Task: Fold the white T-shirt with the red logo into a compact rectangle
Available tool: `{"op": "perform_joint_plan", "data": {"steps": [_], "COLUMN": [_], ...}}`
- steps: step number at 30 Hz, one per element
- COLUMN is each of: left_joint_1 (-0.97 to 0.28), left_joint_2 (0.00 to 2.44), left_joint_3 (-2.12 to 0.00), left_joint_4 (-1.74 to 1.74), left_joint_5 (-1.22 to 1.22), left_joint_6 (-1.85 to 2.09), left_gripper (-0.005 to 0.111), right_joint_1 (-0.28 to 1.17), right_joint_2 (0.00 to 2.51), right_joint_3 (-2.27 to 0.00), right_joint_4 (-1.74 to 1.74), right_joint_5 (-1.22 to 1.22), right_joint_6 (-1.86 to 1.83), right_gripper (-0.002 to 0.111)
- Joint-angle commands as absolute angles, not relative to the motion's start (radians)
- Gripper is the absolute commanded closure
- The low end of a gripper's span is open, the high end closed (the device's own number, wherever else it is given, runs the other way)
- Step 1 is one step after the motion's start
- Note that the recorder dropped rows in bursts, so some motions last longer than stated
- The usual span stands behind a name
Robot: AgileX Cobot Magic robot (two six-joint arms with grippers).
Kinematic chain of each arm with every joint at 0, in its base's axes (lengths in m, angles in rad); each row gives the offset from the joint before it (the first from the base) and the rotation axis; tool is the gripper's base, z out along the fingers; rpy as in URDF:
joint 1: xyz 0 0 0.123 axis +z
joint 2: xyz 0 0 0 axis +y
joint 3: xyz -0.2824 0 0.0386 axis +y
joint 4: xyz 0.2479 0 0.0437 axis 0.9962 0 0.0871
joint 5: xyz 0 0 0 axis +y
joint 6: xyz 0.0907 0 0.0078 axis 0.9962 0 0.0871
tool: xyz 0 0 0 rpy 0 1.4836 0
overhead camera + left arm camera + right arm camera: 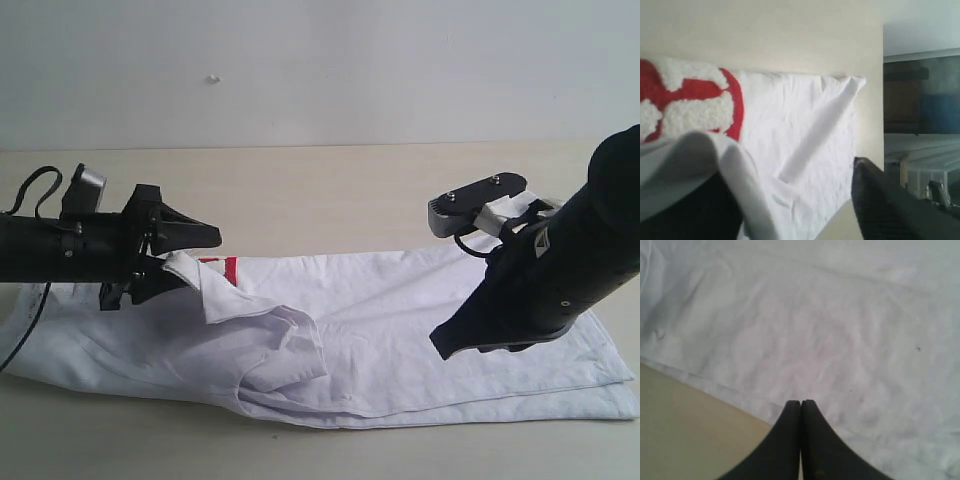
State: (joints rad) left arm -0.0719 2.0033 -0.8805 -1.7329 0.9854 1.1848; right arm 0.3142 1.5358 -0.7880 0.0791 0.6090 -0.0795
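The left pincer (pixel 200 257) has its two black fingers (pixel 880 200) apart, so it is not squeezing. A lifted flap of the white shirt (pixel 400 300) sits in the gap between them. The flap is draped over the lower finger and curls up off the rest of the cloth. I cannot tell if the top finger touches it. This pincer points sideways, toward the middle of the table (pixel 330 190), and it hangs above the left part of the shirt. Just behind the flap a little bit of the red logo (pixel 222 265) peeks out. From the camera on the left arm the logo looks big, red with fluffy white shapes on it, and it lies flat on the shirt near the far edge. The right pincer (pixel 801 405) is shut tight, with its two fingers pressed together and nothing between them. It points down at the right part of the shirt, close to the near edge where the cloth meets the bare table. Its tip hangs clear above the cloth. The shirt lies on the table as a long white strip, running from the left side to the right side. It is in layers, and the edges of the layers show at the right end. Near the middle, below the flap, the cloth is bunched and wrinkled. The table is a pale tan color, and a plain light wall (pixel 320 70) stands behind it.
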Motion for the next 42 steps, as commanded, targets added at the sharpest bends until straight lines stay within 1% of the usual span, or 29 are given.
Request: {"op": "perform_joint_plan", "data": {"steps": [1,3,7,12,16,19,25,29,32,34,36,42], "left_joint_1": [-0.081,-0.100,-0.135,-0.125,-0.061,0.010,0.193,0.284,0.342,0.375,0.399,0.410], "left_joint_2": [2.018,2.031,2.065,2.066,2.034,2.007,1.951,1.919,1.897,1.889,1.889,1.891], "left_joint_3": [-0.911,-0.923,-0.948,-0.981,-0.983,-0.983,-0.983,-0.983,-0.983,-0.983,-0.983,-0.983], "left_joint_4": [-1.744,-1.744,-1.744,-1.744,-1.744,-1.632,-1.382,-1.213,-1.082,-1.045,-1.029,-0.868], "left_joint_5": [1.044,1.042,1.039,1.055,1.092,1.090,1.085,1.073,1.035,1.001,0.995,0.944], "left_joint_6": [1.194,1.194,1.196,1.196,1.196,1.190,1.119,1.111,1.097,1.039,1.005,0.930], "left_gripper": [0.059,0.060,0.056,0.054,0.054,0.054,0.054,0.054,0.044,0.034,0.029,0.028], "right_joint_1": [0.315,0.315,0.315,0.315,0.315,0.315,0.315,0.315,0.315,0.315,0.315,0.315], "right_joint_2": [1.534,1.534,1.534,1.534,1.534,1.534,1.534,1.534,1.534,1.534,1.534,1.534], "right_joint_3": [-0.784,-0.784,-0.784,-0.784,-0.784,-0.784,-0.784,-0.784,-0.784,-0.784,-0.784,-0.784], "right_joint_4": [0.080,0.080,0.080,0.080,0.080,0.080,0.080,0.080,0.080,0.080,0.080,0.080], "right_joint_5": [0.594,0.594,0.596,0.606,0.612,0.614,0.616,0.620,0.627,0.627,0.627,0.631], "right_joint_6": [-0.085,-0.085,-0.085,-0.085,-0.085,-0.085,-0.085,-0.085,-0.085,-0.085,-0.085,-0.087], "right_gripper": [0.108,0.108,0.108,0.108,0.108,0.108,0.108,0.108,0.108,0.108,0.108,0.108]}}
